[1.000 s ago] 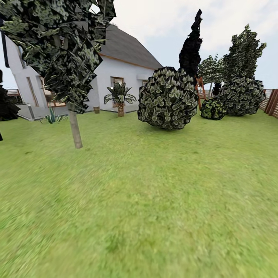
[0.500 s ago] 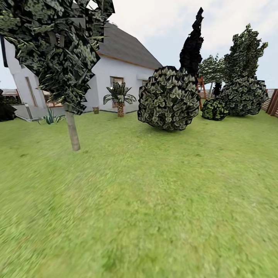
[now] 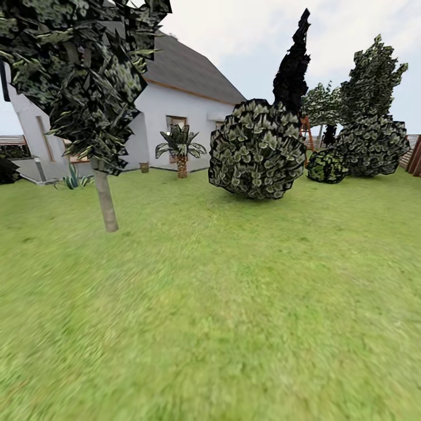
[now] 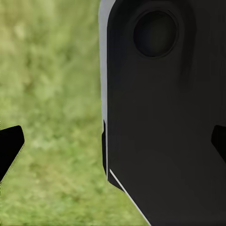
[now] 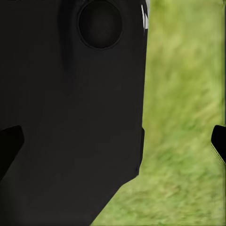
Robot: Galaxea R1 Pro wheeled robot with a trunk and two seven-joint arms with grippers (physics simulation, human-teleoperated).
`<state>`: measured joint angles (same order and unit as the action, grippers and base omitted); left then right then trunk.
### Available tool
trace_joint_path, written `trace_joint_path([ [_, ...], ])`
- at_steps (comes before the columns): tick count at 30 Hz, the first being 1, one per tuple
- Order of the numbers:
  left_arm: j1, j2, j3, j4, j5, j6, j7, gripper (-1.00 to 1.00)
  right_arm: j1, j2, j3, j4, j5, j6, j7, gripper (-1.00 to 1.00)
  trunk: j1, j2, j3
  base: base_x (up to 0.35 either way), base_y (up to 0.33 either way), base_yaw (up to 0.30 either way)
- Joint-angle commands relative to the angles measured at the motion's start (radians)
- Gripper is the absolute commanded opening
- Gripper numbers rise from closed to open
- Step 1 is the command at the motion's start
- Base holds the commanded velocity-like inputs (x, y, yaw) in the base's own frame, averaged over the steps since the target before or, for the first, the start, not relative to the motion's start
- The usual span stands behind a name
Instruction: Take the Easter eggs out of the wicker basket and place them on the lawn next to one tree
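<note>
The lawn (image 3: pixel 234 304) spreads wide and green ahead of me. A tree (image 3: pixel 105 202) with a smooth pale trunk and dark blossom-flecked leaves stands on it at the left, a few metres off. The eggs and the wicker basket are out of view. In the left wrist view my left gripper (image 4: pixel 113 146) is open, with one black fingertip (image 4: pixel 9 146) at each side edge and nothing between them. My right gripper (image 5: pixel 113 143) is open the same way, over grass (image 5: pixel 188 117). Each wrist view also takes in a dark part of my own body.
A big round bush (image 3: pixel 256 149) sits ahead at centre, with a tall dark cypress (image 3: pixel 292 64) behind it. More bushes (image 3: pixel 368 146) and a wooden fence (image 3: pixel 414 153) stand at right. A white house (image 3: pixel 175 111), a small palm (image 3: pixel 180 149) and a small brown object (image 3: pixel 144 167) lie beyond.
The whole head view has shifted a little: the tree has slid left and grown slightly larger, so the camera has moved. Nothing in the garden itself has moved.
</note>
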<state>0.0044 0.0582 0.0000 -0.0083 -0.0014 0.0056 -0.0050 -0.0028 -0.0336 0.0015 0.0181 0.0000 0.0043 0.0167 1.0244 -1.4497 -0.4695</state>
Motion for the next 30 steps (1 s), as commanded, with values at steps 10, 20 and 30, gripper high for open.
trace_joint_path([
  [10, 0.0, 0.0, 0.0, -0.001, 0.0, 0.001, -0.001, 1.0, 0.0, 0.0, 0.0, 0.0, 0.0, 0.001, 0.002, 1.0, 0.001, 0.0, -0.001, 0.333, 0.0, 0.0],
  [20, 0.0, 0.0, 0.0, -0.001, 0.0, 0.001, -0.001, 1.0, 0.0, 0.0, 0.0, 0.0, 0.0, 0.002, 0.002, 1.0, 0.001, 0.0, -0.001, 0.333, 0.0, 0.0],
  [30, 0.0, 0.0, 0.0, -0.001, 0.0, 0.001, -0.001, 1.0, -0.001, 0.0, 0.0, 0.0, 0.0, 0.002, 0.002, 1.0, 0.001, 0.0, -0.001, 0.333, 0.0, 0.0],
])
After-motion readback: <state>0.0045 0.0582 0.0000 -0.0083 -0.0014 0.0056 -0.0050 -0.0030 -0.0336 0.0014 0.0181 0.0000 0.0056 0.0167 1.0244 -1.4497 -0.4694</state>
